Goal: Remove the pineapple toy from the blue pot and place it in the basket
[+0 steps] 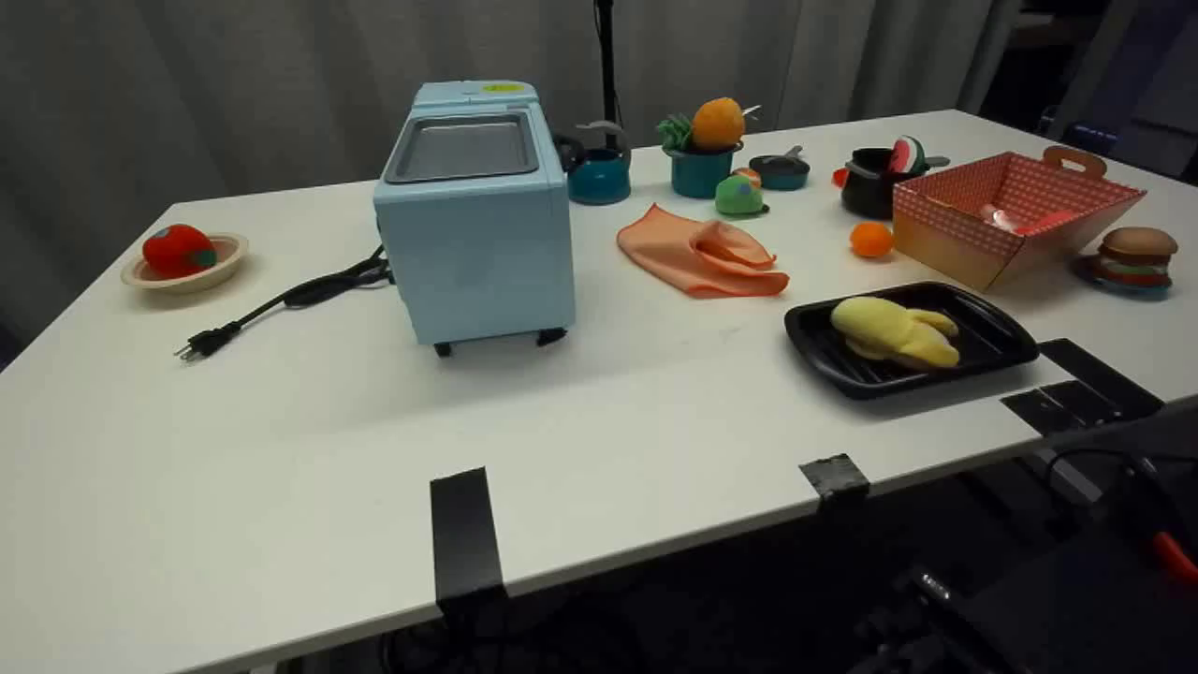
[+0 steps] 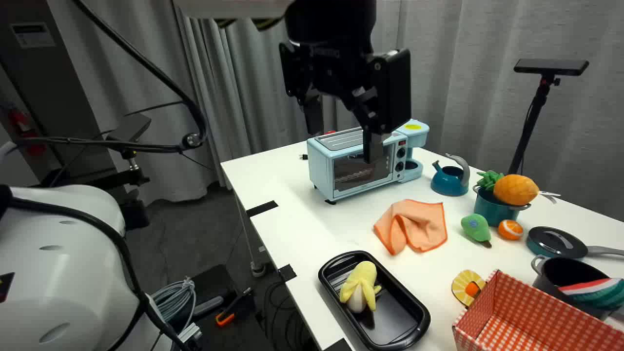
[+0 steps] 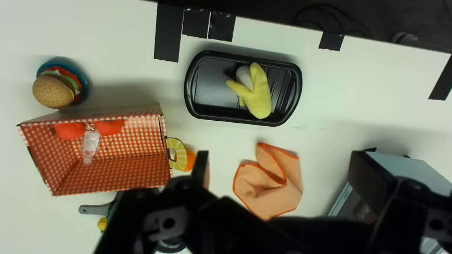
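Lying across the blue pot (image 2: 491,209), the pineapple toy (image 2: 516,190) is well apart from the spread fingers (image 2: 373,146).

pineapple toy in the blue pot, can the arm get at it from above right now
Probably yes: the pineapple toy sticks up above the rim of the blue pot, nothing lies over it, and the gripper hangs open and empty. Whether it stretches that far is hard to tell.

Pineapple toy (image 1: 719,124) jutting from blue pot (image 1: 700,175), checked basket (image 1: 950,229), yellow toy (image 1: 884,328) in black tray (image 1: 990,335)
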Robot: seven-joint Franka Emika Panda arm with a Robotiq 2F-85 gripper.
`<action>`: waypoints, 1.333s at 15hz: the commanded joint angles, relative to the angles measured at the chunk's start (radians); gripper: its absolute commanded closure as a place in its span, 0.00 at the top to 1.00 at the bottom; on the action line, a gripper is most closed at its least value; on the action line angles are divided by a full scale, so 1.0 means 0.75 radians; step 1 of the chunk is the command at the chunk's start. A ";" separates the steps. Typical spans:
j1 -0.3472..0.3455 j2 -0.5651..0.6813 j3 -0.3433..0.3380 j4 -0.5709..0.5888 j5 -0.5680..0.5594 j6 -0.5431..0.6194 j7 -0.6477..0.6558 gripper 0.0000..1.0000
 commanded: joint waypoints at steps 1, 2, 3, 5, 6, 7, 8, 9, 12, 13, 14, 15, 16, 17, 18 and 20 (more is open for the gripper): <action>-0.003 0.004 0.002 0.003 0.003 -0.003 -0.002 1.00; -0.003 0.004 0.002 0.003 0.003 -0.003 -0.002 1.00; -0.003 0.004 0.002 0.003 0.003 -0.003 -0.002 1.00; -0.003 0.004 0.002 0.004 0.003 -0.003 -0.002 1.00; -0.003 0.004 0.002 0.004 0.003 -0.003 -0.002 1.00; -0.003 0.004 0.002 0.004 0.003 -0.003 -0.002 1.00; -0.003 0.004 0.002 0.004 0.003 -0.003 -0.002 1.00; -0.003 0.004 0.002 0.004 0.003 -0.003 -0.002 1.00; -0.003 0.004 0.002 0.004 0.003 -0.003 -0.002 1.00; -0.003 0.004 0.002 0.004 0.003 -0.003 -0.002 1.00; -0.003 0.004 0.002 0.004 0.003 -0.003 -0.002 1.00; -0.003 0.004 0.002 0.004 0.003 -0.003 -0.002 1.00; -0.003 0.004 0.002 0.004 0.003 -0.003 -0.002 1.00; -0.003 0.017 0.002 0.005 0.001 0.008 0.001 1.00; -0.003 0.043 0.002 0.007 -0.004 0.025 0.008 1.00; 0.000 0.105 -0.001 0.008 -0.007 0.062 0.016 1.00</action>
